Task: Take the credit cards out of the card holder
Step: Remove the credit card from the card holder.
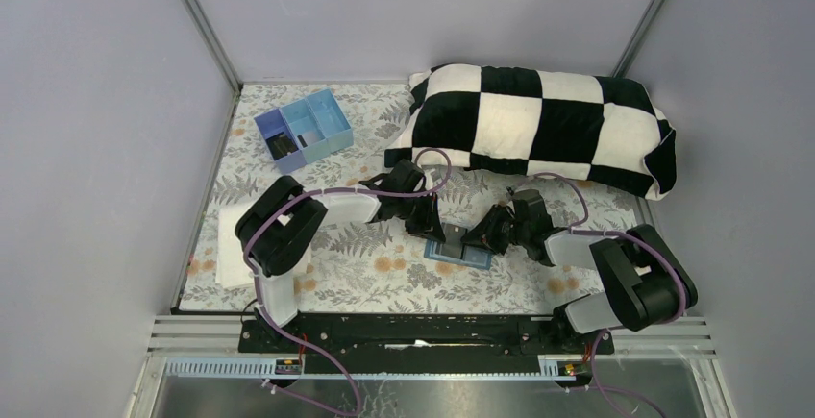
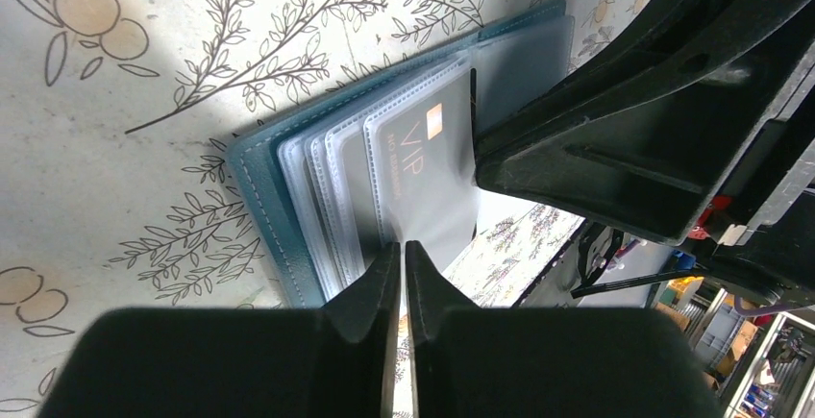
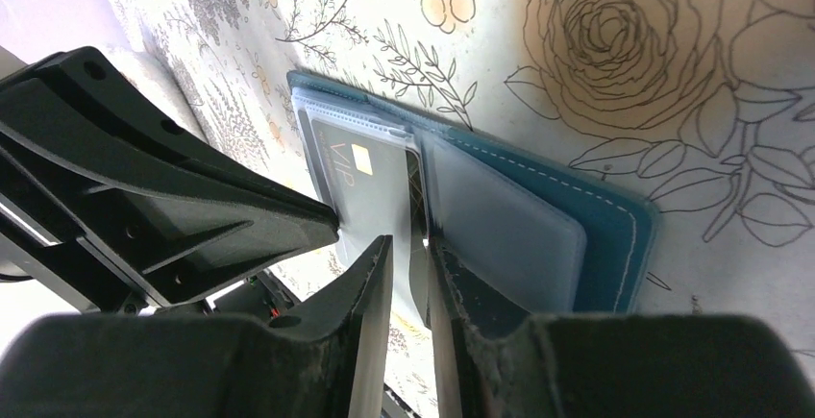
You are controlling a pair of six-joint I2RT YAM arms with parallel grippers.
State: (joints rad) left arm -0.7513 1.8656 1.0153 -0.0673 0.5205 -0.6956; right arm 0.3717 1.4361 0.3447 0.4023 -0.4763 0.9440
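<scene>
- Count: 2 arms, 2 tools, 1 card holder [image 1: 461,258], 1 card legible (dark, "VIP" [image 2: 418,163]), several clear sleeves [image 2: 332,197] fanned in a stack, 1 tray [image 1: 327,141], 1 pillow [image 1: 538,125], 1 white cloth [image 1: 229,245].
- Holder lies open and flat mid-desk [image 1: 384,283], toward the near half, between the 2 tools. Blue cover is down, sleeves up.
- L tool [image 2: 402,250]: fingers nearly together, only a hairline slit. Tips are at the edge of the top sleeve w/ the VIP card. Can't tell if the sleeve is actually nipped.
- R tool [image 3: 408,245]: part open over a thin leaf of the holder at the fold. Sleeve or card edge, can't tell which.
- The tools face each other over the holder, v. close. Each one fills a side of the other's wrist view, so there is little room between them.
- Bare floral desk lies in front of the holder and to its L and R.
- Pillow (black/white check) takes the rear R, near behind both wrists.
- Tray (blue + purple) is rear L, well apart from the holder. Small dark items inside, too small to ID.
- White cloth lies at the L desk edge, beside the L arm's elbow.
- Grey walls [image 1: 96,149] close in L, R and back.
</scene>
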